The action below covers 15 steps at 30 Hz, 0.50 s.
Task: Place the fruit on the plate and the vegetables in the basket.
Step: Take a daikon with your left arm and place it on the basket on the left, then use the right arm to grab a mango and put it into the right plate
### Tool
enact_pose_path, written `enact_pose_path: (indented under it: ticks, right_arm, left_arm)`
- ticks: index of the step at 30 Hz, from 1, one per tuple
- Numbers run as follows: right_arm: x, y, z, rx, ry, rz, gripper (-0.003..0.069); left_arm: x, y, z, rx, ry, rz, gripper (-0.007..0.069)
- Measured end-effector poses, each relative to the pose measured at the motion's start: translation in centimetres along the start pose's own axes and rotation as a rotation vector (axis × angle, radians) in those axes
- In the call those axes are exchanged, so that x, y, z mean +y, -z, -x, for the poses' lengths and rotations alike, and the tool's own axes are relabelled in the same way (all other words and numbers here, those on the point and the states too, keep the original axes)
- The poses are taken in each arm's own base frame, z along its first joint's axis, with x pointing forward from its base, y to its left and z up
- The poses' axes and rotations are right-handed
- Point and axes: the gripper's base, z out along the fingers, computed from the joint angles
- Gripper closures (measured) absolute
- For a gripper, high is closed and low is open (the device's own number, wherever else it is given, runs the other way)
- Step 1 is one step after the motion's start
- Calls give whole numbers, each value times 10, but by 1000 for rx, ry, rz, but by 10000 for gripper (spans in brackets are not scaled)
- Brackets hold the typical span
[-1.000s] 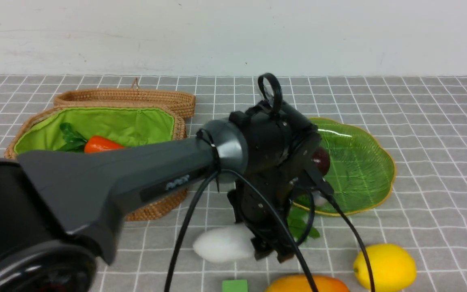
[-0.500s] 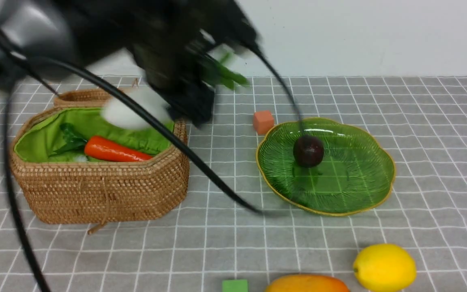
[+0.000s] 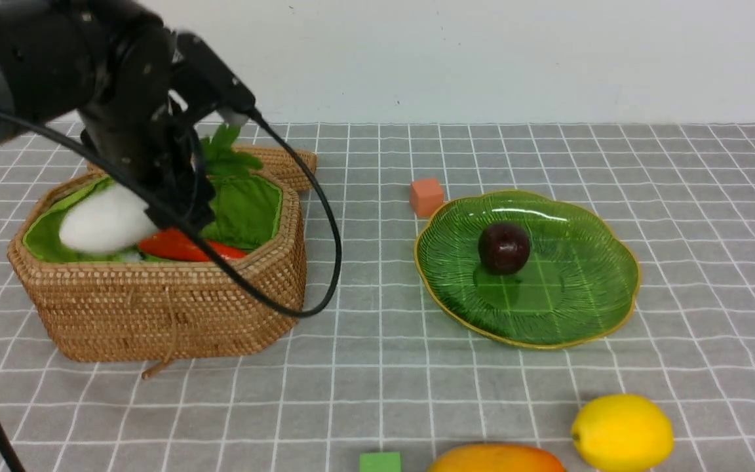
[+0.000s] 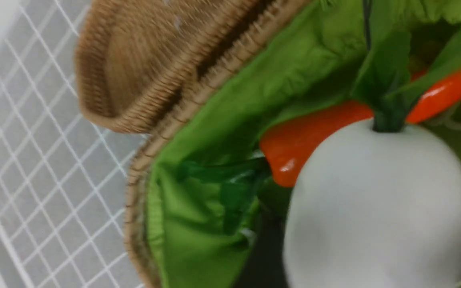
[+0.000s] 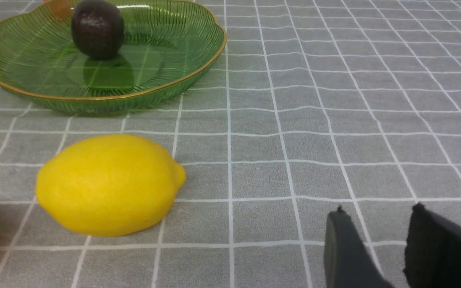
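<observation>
Only the right wrist view shows the right hand (image 5: pixel 378 212), jaws parted.

The basket (image 3: pixel 168 308) is rough woven wicker, its lining (image 3: pixel 246 210) matt green cloth. The carrot (image 4: pixel 314 136) shines like smooth plastic; the radish (image 3: pixel 99 226) looks matt. The plate (image 3: pixel 580 295) is glossy ribbed glass; the lemon (image 3: pixel 621 432) is dull and finely pebbled.

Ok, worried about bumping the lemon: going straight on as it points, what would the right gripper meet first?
Likely only bare tablecloth; the lemon sits aside from where the right gripper points, though depth is unclear.
</observation>
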Motion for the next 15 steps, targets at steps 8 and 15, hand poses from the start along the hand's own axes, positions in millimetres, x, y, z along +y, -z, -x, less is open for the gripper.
enact_pose_path:
  ticks: [8, 15]
  right_arm:
    - [0, 0, 0, 0, 0, 0, 418]
    - [0, 0, 0, 0, 0, 0, 418]
  left_arm:
    - [7, 31, -15, 52, 47, 3, -3]
    - [22, 160, -67, -77, 342, -3, 203]
